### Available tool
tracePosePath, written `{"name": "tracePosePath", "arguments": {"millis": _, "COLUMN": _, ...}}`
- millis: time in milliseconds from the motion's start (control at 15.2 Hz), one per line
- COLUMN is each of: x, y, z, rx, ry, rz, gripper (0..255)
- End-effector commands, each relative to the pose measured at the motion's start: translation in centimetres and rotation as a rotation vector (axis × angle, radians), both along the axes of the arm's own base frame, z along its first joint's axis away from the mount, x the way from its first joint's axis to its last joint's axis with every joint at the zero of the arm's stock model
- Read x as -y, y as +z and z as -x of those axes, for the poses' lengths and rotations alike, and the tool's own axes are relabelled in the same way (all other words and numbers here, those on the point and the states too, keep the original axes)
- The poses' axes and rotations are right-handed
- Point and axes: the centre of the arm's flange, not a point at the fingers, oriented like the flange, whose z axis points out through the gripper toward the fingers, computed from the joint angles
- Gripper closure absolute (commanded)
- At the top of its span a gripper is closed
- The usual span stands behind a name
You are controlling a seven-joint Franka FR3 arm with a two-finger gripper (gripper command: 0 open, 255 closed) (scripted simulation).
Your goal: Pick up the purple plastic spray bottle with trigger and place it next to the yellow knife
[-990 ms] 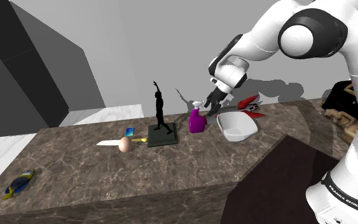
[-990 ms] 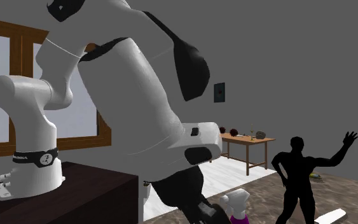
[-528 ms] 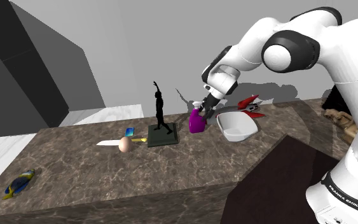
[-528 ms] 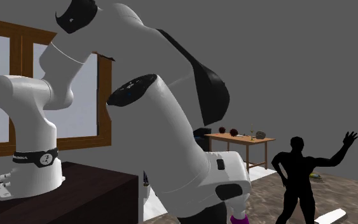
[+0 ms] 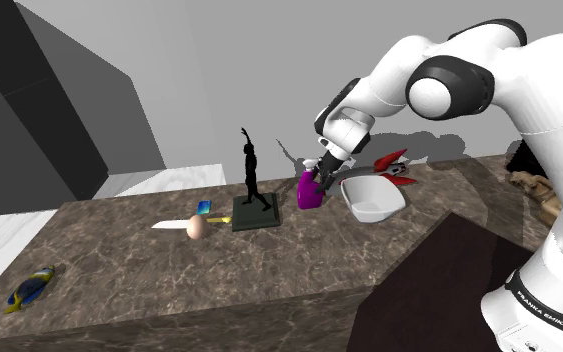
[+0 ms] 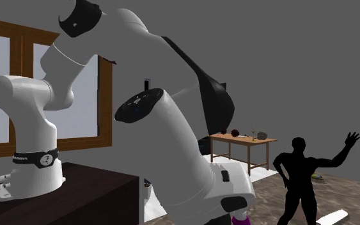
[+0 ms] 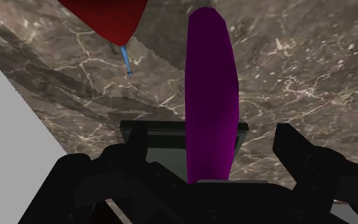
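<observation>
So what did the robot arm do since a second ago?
The gripper came down and toward the shoulder view's left, and now its open fingers stand on either side of the purple spray bottle, not holding it yet. The bottle, black figurine and white bowl stayed put.

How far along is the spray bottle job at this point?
Approach looks done: the gripper is at the purple spray bottle, open fingers either side of it, not touching. Closing on it is the step in hand. Lifting it and placing it by the yellow knife are left.
</observation>
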Motion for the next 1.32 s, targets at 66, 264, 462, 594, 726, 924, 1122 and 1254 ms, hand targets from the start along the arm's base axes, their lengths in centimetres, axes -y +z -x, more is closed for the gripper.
{"name": "tracePosePath", "arguments": {"millis": 66, "x": 0.0, "y": 0.0, "z": 0.0, "rx": 0.0, "ry": 0.0, "rz": 0.0, "gripper": 0}}
{"name": "tracePosePath", "arguments": {"millis": 264, "x": 0.0, "y": 0.0, "z": 0.0, "rx": 0.0, "ry": 0.0, "rz": 0.0, "gripper": 255}}
{"name": "tracePosePath", "arguments": {"millis": 462, "x": 0.0, "y": 0.0, "z": 0.0, "rx": 0.0, "ry": 0.0, "rz": 0.0, "gripper": 255}}
{"name": "tracePosePath", "arguments": {"millis": 594, "x": 0.0, "y": 0.0, "z": 0.0, "rx": 0.0, "ry": 0.0, "rz": 0.0, "gripper": 255}}
{"name": "tracePosePath", "arguments": {"millis": 726, "x": 0.0, "y": 0.0, "z": 0.0, "rx": 0.0, "ry": 0.0, "rz": 0.0, "gripper": 255}}
{"name": "tracePosePath", "arguments": {"millis": 924, "x": 0.0, "y": 1.6, "z": 0.0, "rx": 0.0, "ry": 0.0, "rz": 0.0, "gripper": 255}}
{"name": "tracePosePath", "arguments": {"millis": 1122, "x": 0.0, "y": 3.2, "z": 0.0, "rx": 0.0, "ry": 0.0, "rz": 0.0, "gripper": 255}}
{"name": "tracePosePath", "arguments": {"millis": 1254, "x": 0.0, "y": 4.2, "z": 0.0, "rx": 0.0, "ry": 0.0, "rz": 0.0, "gripper": 255}}
